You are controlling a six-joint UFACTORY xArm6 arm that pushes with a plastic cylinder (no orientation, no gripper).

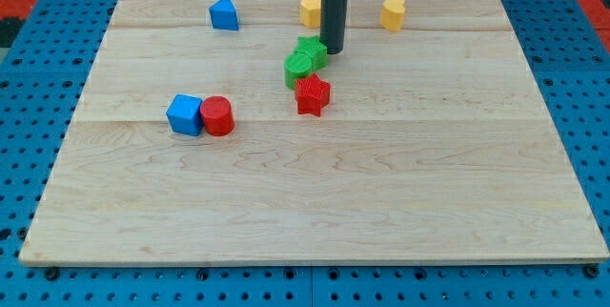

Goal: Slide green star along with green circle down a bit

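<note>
The green star (pixel 311 50) lies near the top middle of the wooden board (pixel 315 202). The green circle (pixel 298 69) touches it just below and to the left. A red star (pixel 312 94) sits right under the green circle, touching or nearly touching it. My tip (pixel 332 51) stands at the green star's right edge, touching it, with the dark rod rising straight up out of the view's top.
A blue cube (pixel 185 114) and a red cylinder (pixel 217 115) sit side by side at the left. A blue triangular block (pixel 224 13) is at the top left. Two yellow blocks (pixel 311 9) (pixel 393 12) flank the rod at the top.
</note>
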